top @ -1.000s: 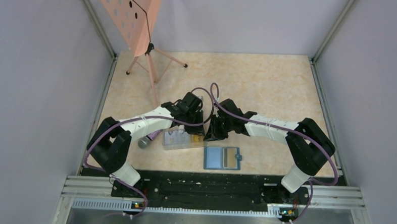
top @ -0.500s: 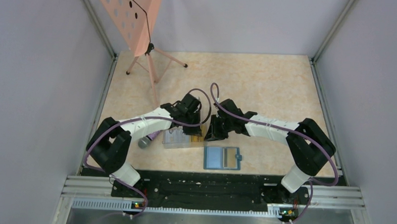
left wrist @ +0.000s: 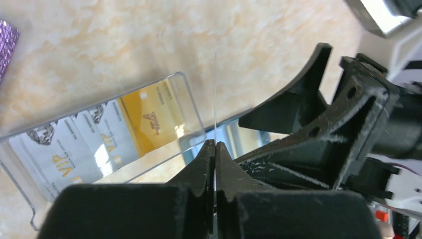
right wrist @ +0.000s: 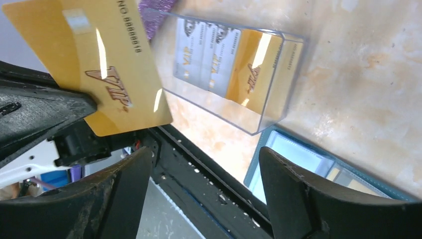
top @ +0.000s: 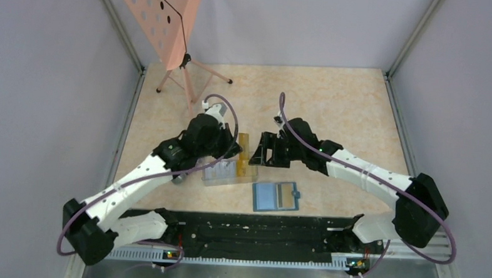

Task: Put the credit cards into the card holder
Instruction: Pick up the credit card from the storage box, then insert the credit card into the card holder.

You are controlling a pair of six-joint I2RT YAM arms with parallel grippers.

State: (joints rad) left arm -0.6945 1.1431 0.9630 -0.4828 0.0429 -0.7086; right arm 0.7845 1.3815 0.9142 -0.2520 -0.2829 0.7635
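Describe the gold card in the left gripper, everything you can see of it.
The gold card is thin, glossy plastic, printed with a slanted VIP logo and a number along one edge. The left gripper is shut on one edge, holding it upright near the clear box. Nothing else touches it; the right gripper faces it, open.

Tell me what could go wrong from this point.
1. The left claw pinches the gold card only near one edge, raised near the clear box; the card may pivot or slip out.
2. The right claw stands open close to that card; a misjudged closing could knock it loose or strike the left claw.
3. The card holder lies open and unheld near the front edge of the table; pushing a card in may shove it.
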